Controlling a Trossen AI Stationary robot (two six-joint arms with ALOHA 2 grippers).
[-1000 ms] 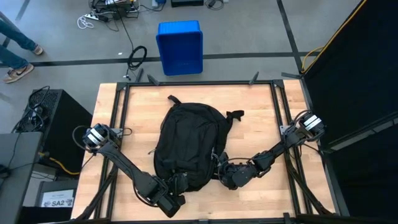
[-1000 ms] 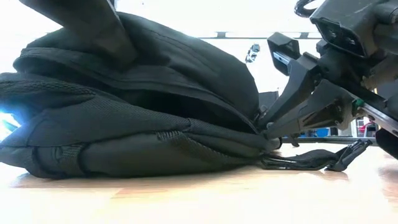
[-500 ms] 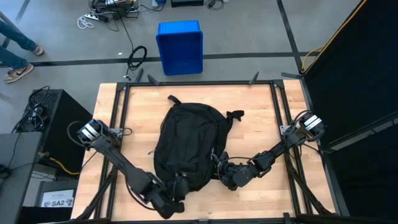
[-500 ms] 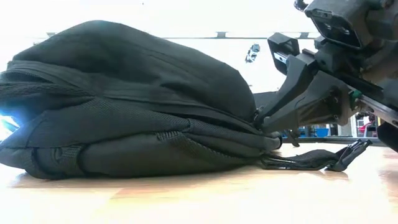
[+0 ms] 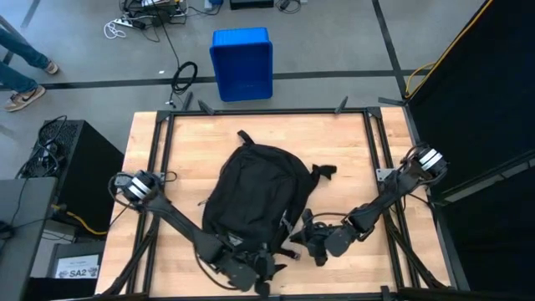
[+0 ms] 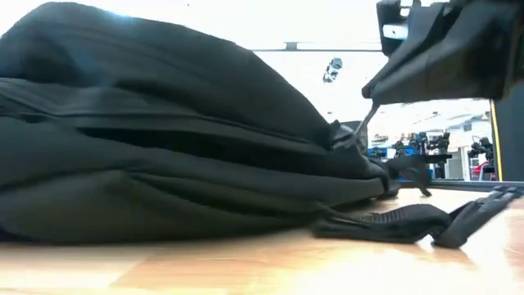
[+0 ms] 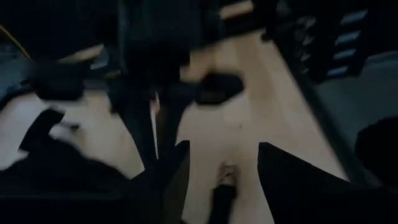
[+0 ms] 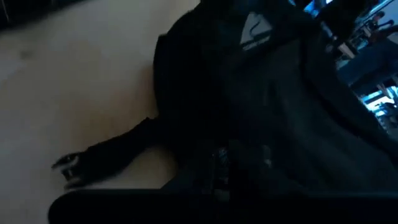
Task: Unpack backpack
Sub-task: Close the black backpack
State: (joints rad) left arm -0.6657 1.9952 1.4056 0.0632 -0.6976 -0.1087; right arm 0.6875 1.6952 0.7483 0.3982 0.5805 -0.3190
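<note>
Backpack (image 5: 251, 196) lies flat in the middle of the wooden surface (image 5: 351, 142), and against the frame a second ago it has slid and turned: its top loop now points toward the upper centre of the frame, nearer the blue bin (image 5: 242, 63) on the floor beyond, and the side strap (image 5: 324, 173) has swung out to the right.

Going left to right in the high view: my left arm reaches from the left edge down to the lower centre, and the left pincer (image 5: 251, 269) sits at the bag's near end, right by the bottom edge of the frame. In its wrist view the two fingers stand apart with bare wood between them, so I read it as open and holding nothing, though the blur keeps me from being sure about contact with the fabric.

To the right, the right pincer (image 5: 311, 241) is closed, just beside the bag's lower right corner. In the low view its tip (image 6: 370, 115) seems to pinch a small grey zipper pull (image 6: 358, 133), but I cannot confirm it.

My judgement: the bag has moved as a whole and the zipper line looks barely parted, so unpacking has hardly begun. The bag needs pinning before I pull again.
</note>
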